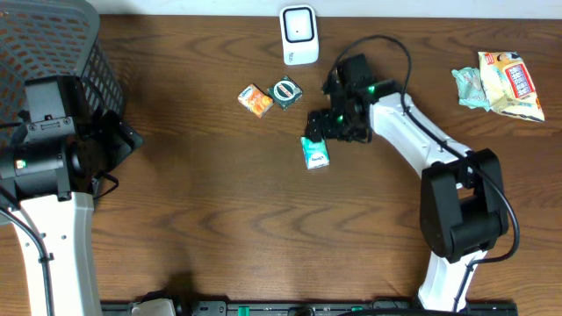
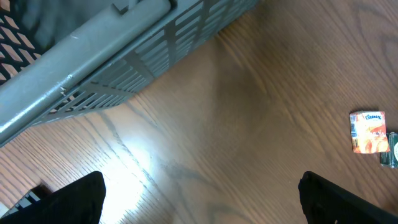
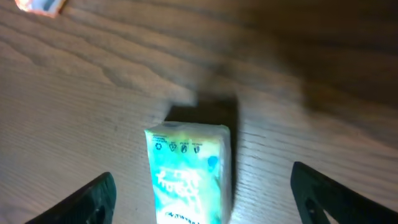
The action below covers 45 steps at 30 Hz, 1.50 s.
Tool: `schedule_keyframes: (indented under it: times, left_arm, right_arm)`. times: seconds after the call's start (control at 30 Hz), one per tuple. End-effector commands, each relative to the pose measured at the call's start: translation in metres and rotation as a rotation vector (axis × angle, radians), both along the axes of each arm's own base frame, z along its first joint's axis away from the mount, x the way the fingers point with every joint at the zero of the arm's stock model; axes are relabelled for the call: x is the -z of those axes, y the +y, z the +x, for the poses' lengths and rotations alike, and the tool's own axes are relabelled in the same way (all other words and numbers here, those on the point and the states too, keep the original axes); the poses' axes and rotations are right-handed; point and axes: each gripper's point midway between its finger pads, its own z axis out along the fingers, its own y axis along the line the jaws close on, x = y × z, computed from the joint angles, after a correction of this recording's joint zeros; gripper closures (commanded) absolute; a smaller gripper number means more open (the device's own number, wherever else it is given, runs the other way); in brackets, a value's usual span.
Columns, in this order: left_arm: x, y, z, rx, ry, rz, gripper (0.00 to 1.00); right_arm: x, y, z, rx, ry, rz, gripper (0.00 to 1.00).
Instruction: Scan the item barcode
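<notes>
A teal tissue pack [image 1: 314,152] lies on the wooden table, just below the white scanner's [image 1: 299,35] side of the middle. In the right wrist view the pack [image 3: 189,171] sits between the two fingers of my right gripper [image 3: 208,194], with a gap on each side. The jaws are open and touch nothing. No barcode shows on the pack's visible faces. My right gripper [image 1: 320,130] hangs directly over the pack's far end. My left gripper [image 2: 202,199] is open over bare wood at the far left, beside the basket.
A grey mesh basket [image 1: 53,44] fills the back left corner. A small orange pack [image 1: 255,100] and a square dark green pack [image 1: 286,92] lie just left of the right gripper. Snack bags [image 1: 502,83] lie at the back right.
</notes>
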Motion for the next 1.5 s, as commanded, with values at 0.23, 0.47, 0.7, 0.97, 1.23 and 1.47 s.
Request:
schedule_keyframes:
  times: [0.23, 0.47, 0.7, 0.97, 1.23, 1.47]
  left_arm:
    - [-0.001, 0.001, 0.000, -0.013, -0.003, -0.001, 0.02]
    - [-0.001, 0.001, 0.000, -0.013, -0.003, -0.001, 0.02]
    - [-0.001, 0.001, 0.000, -0.013, -0.003, -0.001, 0.02]
    - [-0.001, 0.001, 0.000, -0.013, -0.003, -0.001, 0.03]
    - [-0.001, 0.001, 0.000, -0.013, -0.003, -0.001, 0.03]
    - [-0.001, 0.001, 0.000, -0.013, -0.003, -0.001, 0.02]
  right_arm:
    - [0.029, 0.003, -0.019, -0.011, 0.043, 0.064, 0.25]
    - [0.039, 0.004, -0.025, -0.010, 0.048, 0.095, 0.27]
    - [0.050, 0.001, -0.033, -0.007, 0.060, 0.106, 0.41]
    - [0.050, 0.000, -0.033, -0.004, 0.060, 0.105, 0.52]
    - [0.056, -0.002, -0.039, -0.003, 0.079, 0.099, 0.65]
    - [0.054, 0.003, -0.046, -0.015, 0.106, 0.138, 0.99]
